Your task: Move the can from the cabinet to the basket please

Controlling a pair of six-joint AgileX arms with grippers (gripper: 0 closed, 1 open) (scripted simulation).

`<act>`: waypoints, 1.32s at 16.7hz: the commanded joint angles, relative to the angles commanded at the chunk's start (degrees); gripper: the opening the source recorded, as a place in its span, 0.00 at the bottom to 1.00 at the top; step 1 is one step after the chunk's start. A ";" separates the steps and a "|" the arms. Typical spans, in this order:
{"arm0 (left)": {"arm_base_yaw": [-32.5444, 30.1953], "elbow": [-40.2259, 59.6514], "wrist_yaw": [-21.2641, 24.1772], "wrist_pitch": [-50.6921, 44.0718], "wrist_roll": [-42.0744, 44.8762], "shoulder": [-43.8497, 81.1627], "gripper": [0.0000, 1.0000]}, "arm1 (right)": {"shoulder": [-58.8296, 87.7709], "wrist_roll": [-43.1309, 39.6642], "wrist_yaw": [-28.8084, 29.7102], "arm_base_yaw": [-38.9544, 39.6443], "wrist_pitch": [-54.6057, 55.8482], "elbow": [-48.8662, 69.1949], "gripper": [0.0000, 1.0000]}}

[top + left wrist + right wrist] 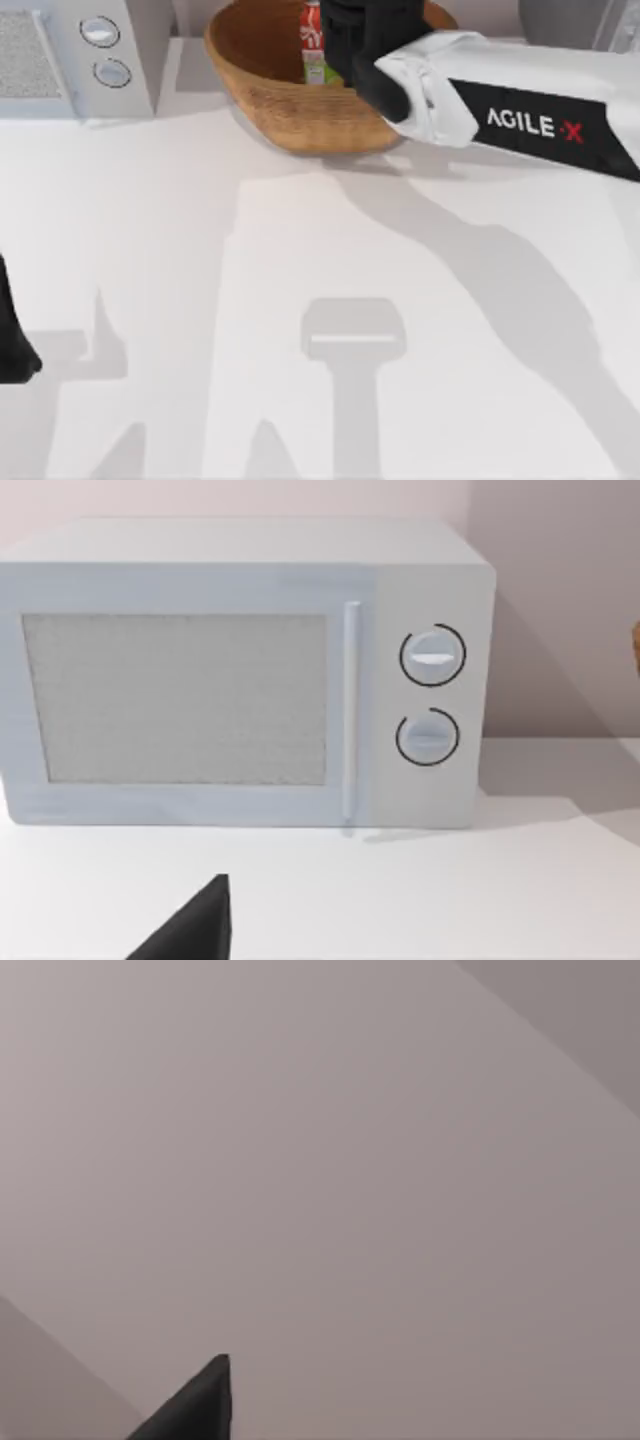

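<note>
So the right gripper (345,40) is reaching over the basket (270,100) at the far edge of the bench (300,260), and the can (314,45) sits upright clear of it, inside the basket rim. The gripper isn't clamped on the can, there's nothing at its fingers. My read: this is the drop-off step, nearly done. Next move would be to lift straight up without tipping the can.

The left arm is parked at the bench's near left edge, its wrist view facing the white microwave (250,670) with two knobs. The bench is plain white, with a pale wall behind.
</note>
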 joint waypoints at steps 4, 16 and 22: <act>0.00 0.00 0.00 0.00 0.00 0.00 1.00 | -15.22 -0.30 -2.77 -2.46 -2.63 -13.85 1.00; 0.00 0.00 0.00 0.00 0.00 0.00 1.00 | -94.20 -0.87 -21.87 -20.78 -16.77 -72.45 1.00; 0.00 0.00 0.00 0.00 0.00 0.00 1.00 | -122.67 -0.78 -32.86 -31.67 -23.85 -95.27 1.00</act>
